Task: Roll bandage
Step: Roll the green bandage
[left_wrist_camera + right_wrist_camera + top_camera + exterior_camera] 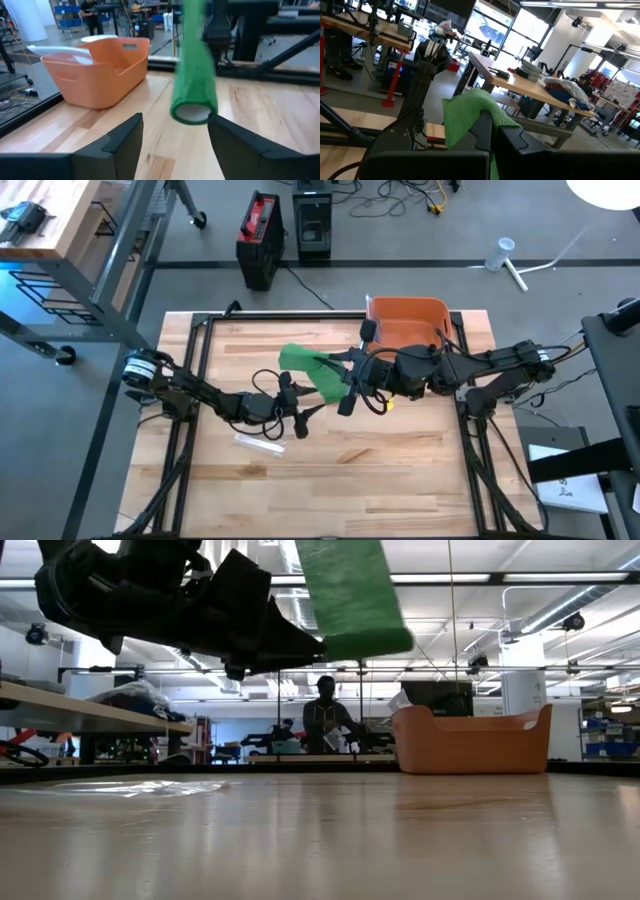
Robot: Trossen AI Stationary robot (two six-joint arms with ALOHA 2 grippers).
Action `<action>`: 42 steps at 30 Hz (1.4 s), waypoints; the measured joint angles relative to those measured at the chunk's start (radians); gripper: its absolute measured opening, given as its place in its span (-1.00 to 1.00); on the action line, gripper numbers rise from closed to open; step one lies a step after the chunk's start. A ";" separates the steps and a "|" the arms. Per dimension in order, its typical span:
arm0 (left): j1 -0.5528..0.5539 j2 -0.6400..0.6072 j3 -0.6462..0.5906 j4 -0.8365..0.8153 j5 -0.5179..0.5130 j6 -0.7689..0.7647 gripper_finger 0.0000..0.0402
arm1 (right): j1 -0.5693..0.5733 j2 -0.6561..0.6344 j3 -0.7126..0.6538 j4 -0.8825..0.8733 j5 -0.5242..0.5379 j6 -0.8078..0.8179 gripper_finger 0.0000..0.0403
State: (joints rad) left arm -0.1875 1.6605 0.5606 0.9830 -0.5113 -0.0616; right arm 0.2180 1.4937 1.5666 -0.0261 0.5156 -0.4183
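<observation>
A green bandage (312,373) hangs above the table's middle, with its rolled-up end (194,102) at the bottom and the hollow core showing. It also shows in the low view (350,595). My right gripper (343,370) is shut on the bandage's upper, unrolled part. My left gripper (303,418) is open and empty; its fingers (125,142) stand on either side of the roll, a little short of it, and do not touch it. My right gripper pinches the bandage's unrolled upper part (469,116) between its two shut fingers, and the cloth is bunched over the fingertips. The strip hangs down from the hold. The rolled end (366,641) hangs clear of the table.
An orange bin (406,323) stands at the table's far right, behind the right arm. A clear plastic wrapper (260,442) lies on the wood near the left gripper. The near half of the table (380,480) is bare wood. A person stands in the room far beyond the table.
</observation>
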 joint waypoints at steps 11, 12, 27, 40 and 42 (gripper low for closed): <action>0.046 0.003 0.000 0.019 0.139 -0.187 -0.31 | 0.000 0.000 0.000 0.000 0.000 0.000 -1.00; 0.053 0.004 0.000 0.019 0.165 -0.212 -0.33 | 0.000 0.000 0.000 0.001 0.000 -0.001 -1.00; 0.163 0.004 0.000 0.040 0.587 -0.670 -0.30 | 0.040 -0.001 0.002 0.024 -0.001 -0.081 -1.00; 0.183 0.005 0.000 0.107 0.519 -0.812 -0.32 | 0.068 -0.001 0.031 0.069 -0.001 -0.118 -1.00; 0.183 0.005 0.000 0.121 0.480 -0.813 -0.34 | 0.068 -0.002 0.031 0.068 0.000 -0.118 -1.00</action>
State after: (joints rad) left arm -0.0040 1.6657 0.5606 1.1043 -0.0314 -0.8742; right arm 0.2863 1.4921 1.5978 0.0418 0.5152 -0.5365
